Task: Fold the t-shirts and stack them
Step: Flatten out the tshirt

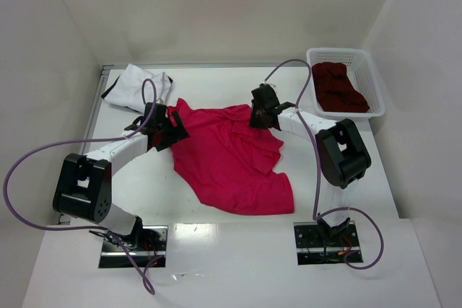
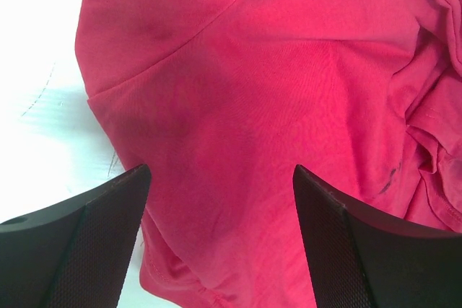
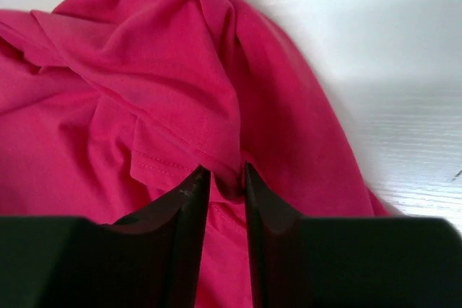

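Observation:
The bright crimson-red t-shirt (image 1: 231, 158) lies rumpled in the middle of the table. My left gripper (image 1: 173, 129) is open, its jaws wide apart over the shirt's left upper edge; the red cloth (image 2: 253, 106) fills the left wrist view. My right gripper (image 1: 261, 117) is shut on a fold of the red shirt (image 3: 180, 91) at its upper right corner, cloth pinched between the fingertips (image 3: 193, 185). The white t-shirt with dark trim (image 1: 137, 86) lies folded at the back left. The dark maroon t-shirt (image 1: 338, 88) lies in the basket.
A white plastic lattice basket (image 1: 374, 81) stands at the back right. White walls enclose the table on three sides. Purple cables loop from both arms.

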You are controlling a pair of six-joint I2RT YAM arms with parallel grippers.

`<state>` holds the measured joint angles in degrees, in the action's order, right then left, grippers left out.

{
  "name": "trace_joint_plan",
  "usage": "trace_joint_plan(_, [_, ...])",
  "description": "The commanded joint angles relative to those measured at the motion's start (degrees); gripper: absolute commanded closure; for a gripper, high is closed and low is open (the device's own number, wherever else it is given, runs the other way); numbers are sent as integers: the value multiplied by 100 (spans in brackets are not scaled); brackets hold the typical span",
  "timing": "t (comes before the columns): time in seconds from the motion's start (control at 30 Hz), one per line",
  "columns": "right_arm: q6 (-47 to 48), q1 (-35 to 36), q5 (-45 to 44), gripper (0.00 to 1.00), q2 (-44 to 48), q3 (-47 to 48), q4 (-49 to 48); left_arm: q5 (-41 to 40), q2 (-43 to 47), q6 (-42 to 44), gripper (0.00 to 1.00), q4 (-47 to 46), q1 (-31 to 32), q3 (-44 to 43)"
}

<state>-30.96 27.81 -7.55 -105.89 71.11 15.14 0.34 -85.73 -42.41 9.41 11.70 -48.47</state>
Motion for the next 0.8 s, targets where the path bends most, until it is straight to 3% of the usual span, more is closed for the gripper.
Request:
trace_joint_plan(0.0, [46,22,210,66,-20,-123,-379,-8,-22,-21,13,-53,-19,-119])
trace_joint_plan(0.17, [46,22,141,44,164,-361,-433,45,-22,-21,13,-53,-19,-172])
trace_joint_plan(0.3, [46,22,70,35,165,-475,-433,45,-22,-21,13,-53,-19,-172])
trace_joint_plan(0.77, [-67,22,-97,33,33,-598,-345,106,197,84,13,-1,-283,-330])
